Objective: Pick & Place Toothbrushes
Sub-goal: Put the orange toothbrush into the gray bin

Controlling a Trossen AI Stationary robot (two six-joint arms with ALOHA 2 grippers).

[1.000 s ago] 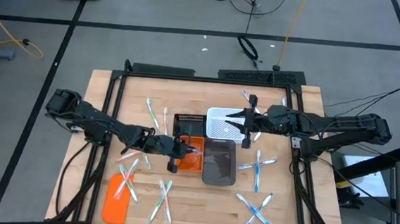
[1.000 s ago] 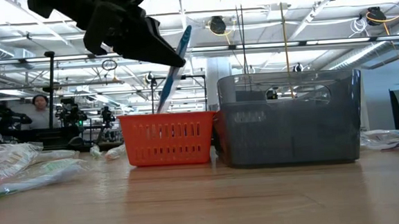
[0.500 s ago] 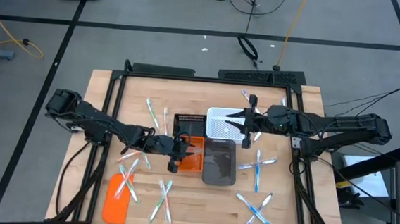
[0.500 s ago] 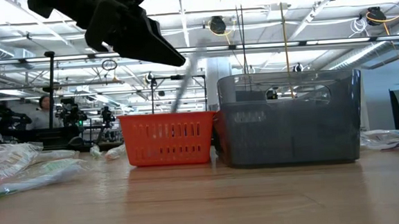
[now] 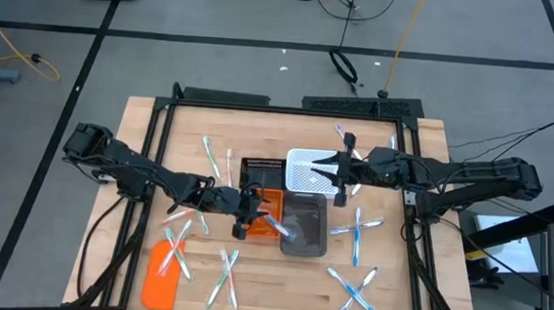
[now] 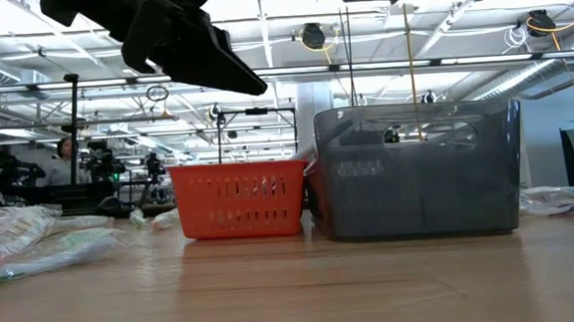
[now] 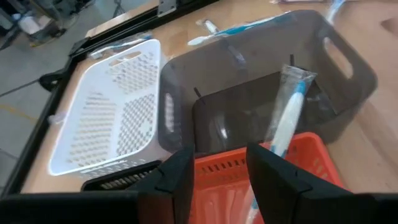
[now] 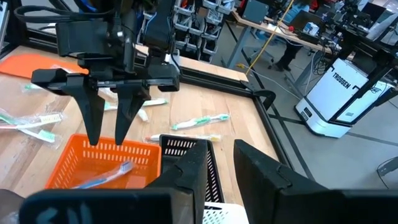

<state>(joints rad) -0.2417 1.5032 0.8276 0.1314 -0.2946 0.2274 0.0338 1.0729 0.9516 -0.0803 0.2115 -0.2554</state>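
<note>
Inspector: Wooden table (image 5: 384, 299), four bins mid-table, open workshop behind. Step?

Assessor: Release. Left gripper (image 5: 250, 214) over the orange bin (image 6: 237, 198), fingers apart, empty. A wrapped blue toothbrush (image 7: 287, 112) leans across the orange and grey bin (image 5: 303, 225) rims.

Inspector: Next?

Assessor: Fetching loose toothbrushes (image 5: 353, 292), probably. Right gripper (image 5: 343, 166) waits over the white bin (image 5: 305, 173), narrow, empty.

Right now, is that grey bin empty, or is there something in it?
Empty. A wrapped toothbrush leans over the grey bin, its lower end in the orange basket. The open left pincer hovers above the basket.
</note>
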